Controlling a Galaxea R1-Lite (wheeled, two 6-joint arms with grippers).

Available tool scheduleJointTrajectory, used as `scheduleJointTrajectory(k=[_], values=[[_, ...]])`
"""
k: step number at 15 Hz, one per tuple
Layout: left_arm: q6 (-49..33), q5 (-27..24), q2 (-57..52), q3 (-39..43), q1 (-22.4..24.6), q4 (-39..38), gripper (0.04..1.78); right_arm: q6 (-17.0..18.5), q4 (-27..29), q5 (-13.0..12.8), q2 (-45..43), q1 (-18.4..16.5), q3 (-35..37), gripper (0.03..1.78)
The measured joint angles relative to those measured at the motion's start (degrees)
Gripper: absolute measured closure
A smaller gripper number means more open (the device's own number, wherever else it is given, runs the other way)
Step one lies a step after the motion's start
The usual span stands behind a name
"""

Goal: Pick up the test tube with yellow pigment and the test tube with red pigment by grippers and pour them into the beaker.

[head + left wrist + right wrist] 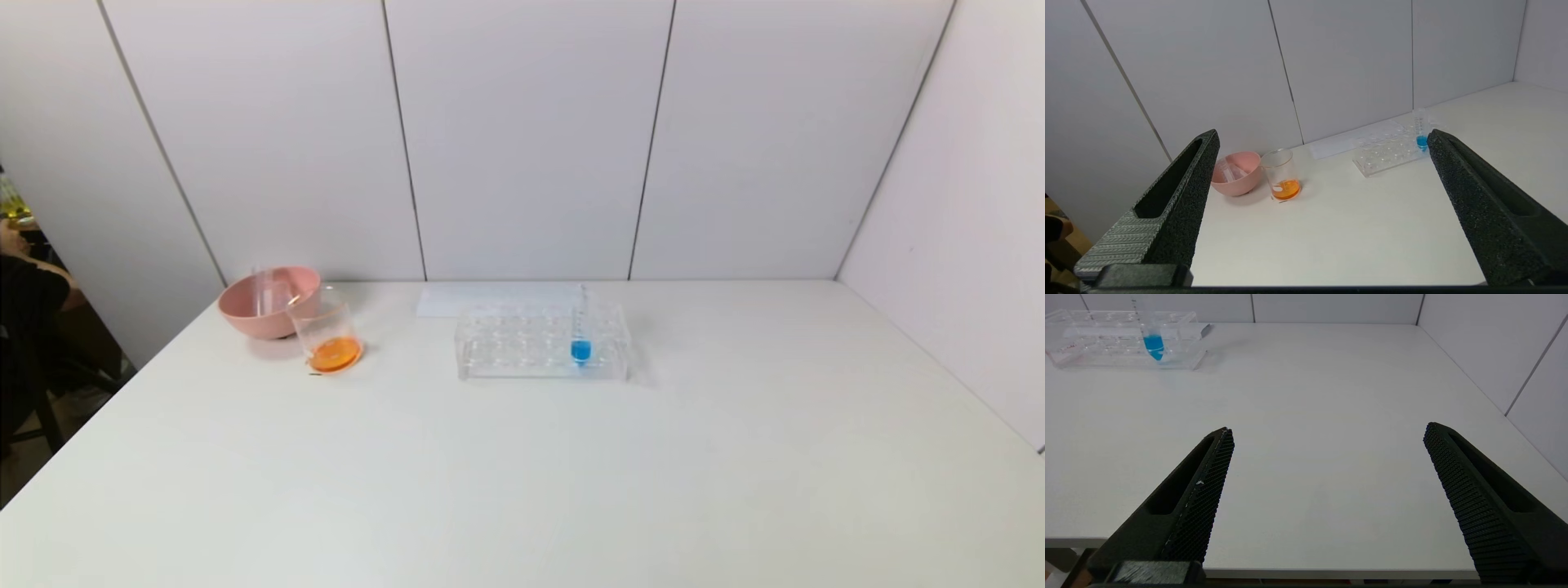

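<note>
Far ahead of the left tool (1323,141), on the white counter (522,474), stands the beaker (328,335) with a pool of orange liquid in its bottom. It sits just beside the pink bowl (261,302), on the side nearer the rack, and seems to touch or nearly touch the bowl's wall. Two clear empty tubes (1231,170) lie inside the bowl, leaning against its inner side; which of them held the yellow pigment and which the red cannot be told.

The left tool hangs back near the counter's near edge, its two black fingers (1180,196) spread wide with nothing between them. Beyond its other finger stands the clear rack (542,343), holding one upright tube with blue liquid (580,339) in a slot toward its right end. A flat white sheet (490,299) lies behind the rack, against the wall.

The right tool (1327,433) also hangs back at the counter's near edge, fingers (1198,498) spread wide and holding nothing, with the rack well ahead of it and off to its left.
</note>
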Motion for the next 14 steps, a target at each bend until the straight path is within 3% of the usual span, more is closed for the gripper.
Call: scheduleJointTrajectory(k=[10, 12, 14], values=[[-0.23, 2.18, -12.35, 10.45, 0.51, -1.79, 0.04, -0.02, 0.0, 0.0, 0.0, 0.0, 0.0, 0.11], [-0.01, 4.05, -15.08, 14.69, 0.83, -7.47, 0.04, -0.02, 0.0, -0.02, 0.0, 0.0, 0.0, 0.11], [0.11, 7.41, -16.38, 21.2, 0.93, -18.99, 0.04, 0.0, 0.0, -0.02, 0.0, -0.02, 0.0, 0.11]])
